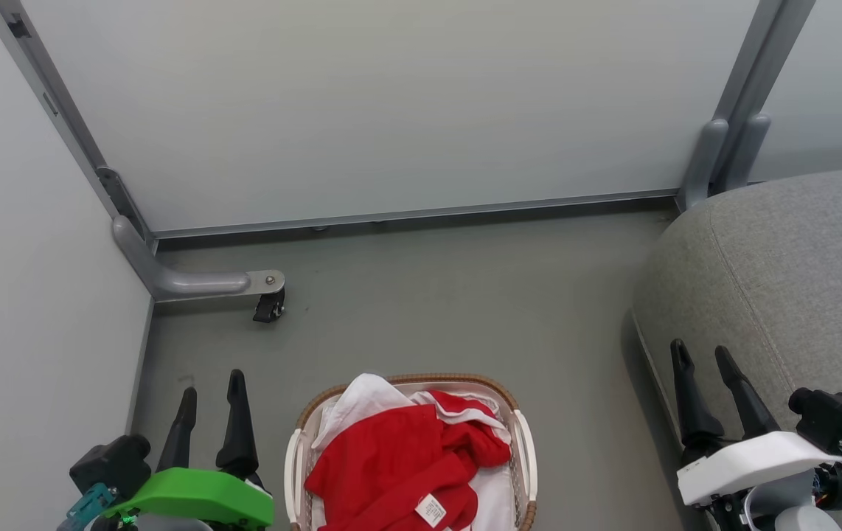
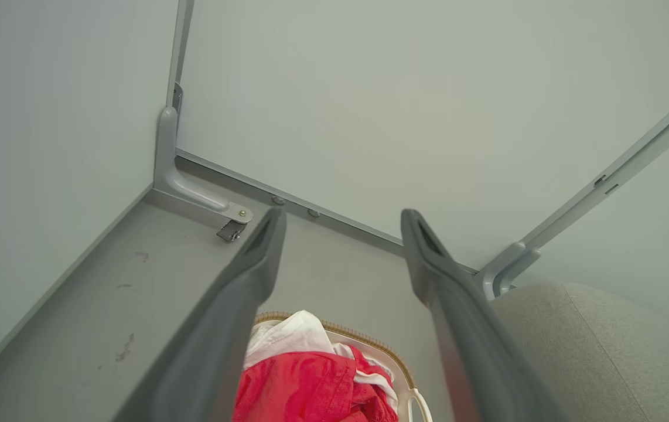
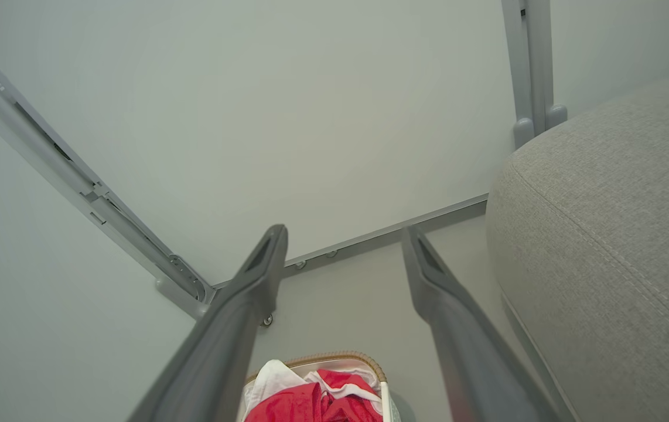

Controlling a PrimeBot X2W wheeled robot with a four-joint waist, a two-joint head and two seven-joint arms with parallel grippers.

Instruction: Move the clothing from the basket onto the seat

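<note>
The red clothing (image 1: pixel 399 464) with white trim and a small label lies heaped in the white basket (image 1: pixel 522 442) on the floor at the bottom centre of the head view. The clothing (image 2: pixel 293 384) also appears low between my left fingers, and the clothing (image 3: pixel 305 404) low in the right wrist view. My left gripper (image 1: pixel 211 387) stands open to the basket's left, apart from it. My right gripper (image 1: pixel 701 354) is open at the lower right, in front of the grey seat (image 1: pixel 797 265). Nothing is between either pair of fingers.
Pale partition walls (image 1: pixel 377 103) close off the back and left. A grey metal foot with a castor (image 1: pixel 268 304) stands on the grey floor (image 1: pixel 465 310) at the back left. A second partition post (image 1: pixel 723 155) rises by the seat's corner.
</note>
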